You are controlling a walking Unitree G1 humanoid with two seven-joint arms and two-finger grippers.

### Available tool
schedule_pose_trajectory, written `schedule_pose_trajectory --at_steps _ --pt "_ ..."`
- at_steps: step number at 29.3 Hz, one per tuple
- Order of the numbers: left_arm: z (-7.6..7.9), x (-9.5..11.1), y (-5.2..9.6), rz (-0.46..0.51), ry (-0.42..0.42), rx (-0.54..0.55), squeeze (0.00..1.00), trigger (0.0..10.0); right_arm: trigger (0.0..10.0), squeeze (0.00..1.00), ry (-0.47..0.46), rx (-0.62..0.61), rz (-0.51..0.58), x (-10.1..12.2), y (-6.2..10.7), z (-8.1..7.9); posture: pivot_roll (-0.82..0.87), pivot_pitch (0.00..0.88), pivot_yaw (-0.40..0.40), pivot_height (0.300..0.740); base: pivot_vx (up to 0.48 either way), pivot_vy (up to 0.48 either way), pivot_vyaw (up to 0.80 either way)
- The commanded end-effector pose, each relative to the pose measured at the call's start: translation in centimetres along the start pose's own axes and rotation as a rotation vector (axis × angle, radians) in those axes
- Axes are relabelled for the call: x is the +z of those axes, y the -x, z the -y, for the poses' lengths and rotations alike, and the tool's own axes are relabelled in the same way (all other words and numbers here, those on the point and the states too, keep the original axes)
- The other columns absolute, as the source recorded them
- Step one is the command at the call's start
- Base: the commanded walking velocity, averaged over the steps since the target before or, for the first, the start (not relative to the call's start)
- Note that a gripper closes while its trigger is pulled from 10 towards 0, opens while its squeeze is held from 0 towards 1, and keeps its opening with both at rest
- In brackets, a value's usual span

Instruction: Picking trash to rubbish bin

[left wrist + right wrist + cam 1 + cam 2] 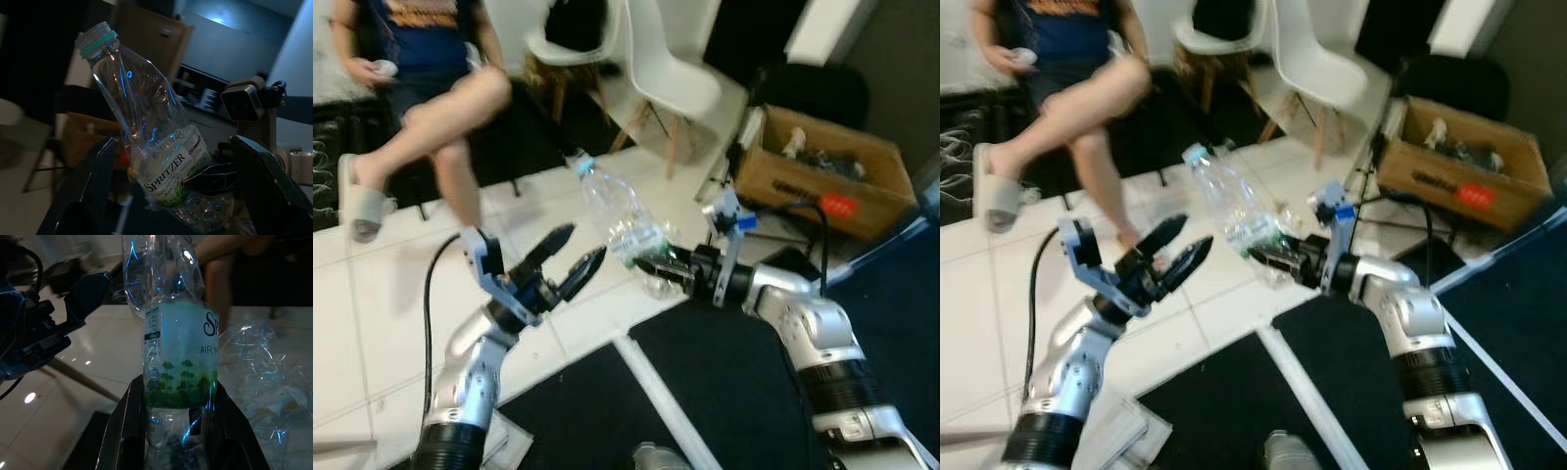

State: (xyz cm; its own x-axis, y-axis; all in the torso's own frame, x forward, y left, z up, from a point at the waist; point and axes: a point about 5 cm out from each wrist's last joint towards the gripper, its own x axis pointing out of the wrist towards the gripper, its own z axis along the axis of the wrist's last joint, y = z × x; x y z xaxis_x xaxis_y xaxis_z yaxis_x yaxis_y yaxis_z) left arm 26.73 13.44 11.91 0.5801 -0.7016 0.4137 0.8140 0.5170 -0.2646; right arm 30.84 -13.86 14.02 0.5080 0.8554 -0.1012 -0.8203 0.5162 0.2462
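Right wrist view: right pincer (168, 418) clamps the crushed bottle (176, 362) at its label, held up over the floor. Left pincer (570, 257) gapes beside it, holding nothing. Advice: keep the squeeze firm, thin plastic may slip; carry level toward the rubbish bin.
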Motion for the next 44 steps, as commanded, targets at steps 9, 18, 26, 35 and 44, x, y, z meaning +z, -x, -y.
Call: schedule_pose_trajectory --at_steps 9,18,26,35,44 --pt "0.12 -0.32 -0.08 -0.009 -0.001 -0.01 0.0 10.0 10.0 0.0 0.009 -0.014 -0.002 0.04 0.3 0.26 0.01 0.0 -0.069 0.74 0.0 0.0 -0.79" --pt "0.0 -0.5 0.05 -0.013 -0.007 -0.003 0.0 10.0 10.0 0.0 0.011 -0.014 -0.005 -0.08 0.28 0.27 0.01 0.0 -0.072 0.74 0.0 0.0 -0.79" --pt "-0.07 -0.61 0.14 -0.014 -0.009 0.0 0.0 10.0 10.0 0.0 0.011 -0.014 -0.006 -0.12 0.26 0.28 0.01 0.0 -0.071 0.74 0.0 0.0 -0.79" --pt "-0.77 -0.54 0.23 -0.013 -0.007 0.116 0.0 10.0 10.0 0.0 0.012 -0.019 0.005 -0.02 0.27 0.33 0.01 0.0 -0.072 0.74 0.0 0.0 -0.61" --pt "-0.55 0.18 -0.28 0.032 0.022 0.089 0.0 10.0 10.0 0.0 0.015 -0.019 0.019 0.22 0.36 0.33 0.01 0.0 -0.069 0.74 0.095 0.0 0.0"
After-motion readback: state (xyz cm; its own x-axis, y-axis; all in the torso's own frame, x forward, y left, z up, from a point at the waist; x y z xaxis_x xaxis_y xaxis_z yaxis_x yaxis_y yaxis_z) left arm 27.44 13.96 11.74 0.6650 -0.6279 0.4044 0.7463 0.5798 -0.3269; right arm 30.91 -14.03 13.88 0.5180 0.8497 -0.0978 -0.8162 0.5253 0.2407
